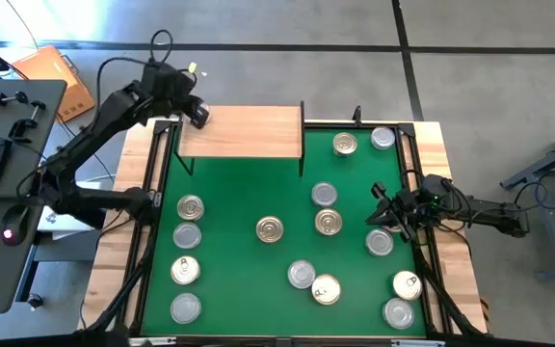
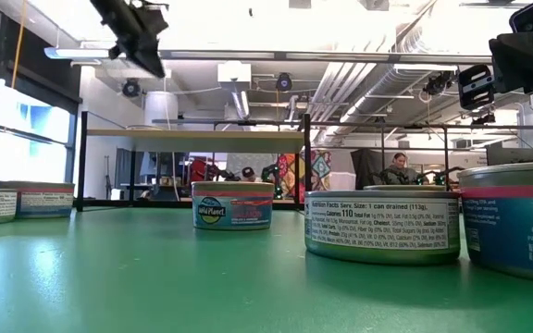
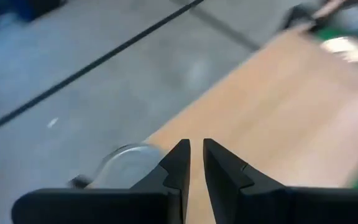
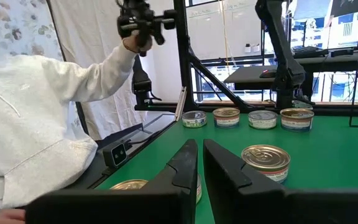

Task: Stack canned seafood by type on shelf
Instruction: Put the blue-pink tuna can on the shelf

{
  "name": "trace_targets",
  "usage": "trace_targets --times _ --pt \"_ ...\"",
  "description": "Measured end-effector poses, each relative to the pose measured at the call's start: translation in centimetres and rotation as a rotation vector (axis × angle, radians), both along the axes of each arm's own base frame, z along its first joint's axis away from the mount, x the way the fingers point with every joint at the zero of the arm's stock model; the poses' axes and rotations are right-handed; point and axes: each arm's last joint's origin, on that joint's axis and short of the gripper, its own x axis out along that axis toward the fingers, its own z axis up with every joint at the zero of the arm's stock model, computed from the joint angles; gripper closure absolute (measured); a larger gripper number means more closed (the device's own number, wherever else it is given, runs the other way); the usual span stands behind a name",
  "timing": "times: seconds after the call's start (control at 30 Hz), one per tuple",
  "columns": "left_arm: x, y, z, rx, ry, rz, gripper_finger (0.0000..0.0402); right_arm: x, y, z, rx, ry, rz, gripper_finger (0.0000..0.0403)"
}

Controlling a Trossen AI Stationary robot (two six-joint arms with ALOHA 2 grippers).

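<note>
High view: my left gripper [image 1: 198, 113], nearly closed and empty, hovers over the shelf [image 1: 249, 133]; I should open fully before descending to any can.

The shelf [image 1: 242, 132] stands at the mat's [image 1: 249, 193] far left edge. Two cans [image 1: 345, 145] lie right of it in the far right corner. Four cans [image 1: 187, 253] line the mat's left side, one [image 1: 270, 229] lies mid-mat, and the rest spread right. The left tool [image 1: 198, 113] hangs over the shelf's left end; the right tool [image 1: 385, 204] is over the mat's right side.
</note>
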Motion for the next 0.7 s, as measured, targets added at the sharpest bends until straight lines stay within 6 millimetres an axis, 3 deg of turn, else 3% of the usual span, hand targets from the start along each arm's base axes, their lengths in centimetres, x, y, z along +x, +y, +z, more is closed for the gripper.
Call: trace_targets --times 0.1,0.27,0.5,0.7 --pt "0.6 -2.1 0.2 0.082 -0.101 -0.11 0.037 0.0 0.0 0.0 0.0 0.0 0.0 0.0382" --pt "1.9 -5.6 -1.3 0.195 -0.252 -0.285 0.0383 0.0 0.0 0.0 0.0 0.0 0.0 0.0382" --pt "3.9 -10.4 -4.9 0.279 -0.428 -0.546 0.0394 0.0 0.0 0.0 0.0 0.0 0.0 0.0382" --pt "5.4 -12.8 -7.6 0.346 -0.454 -0.698 0.0396 0.1 -0.1 0.0 -0.084 -0.039 -0.058 0.0382"
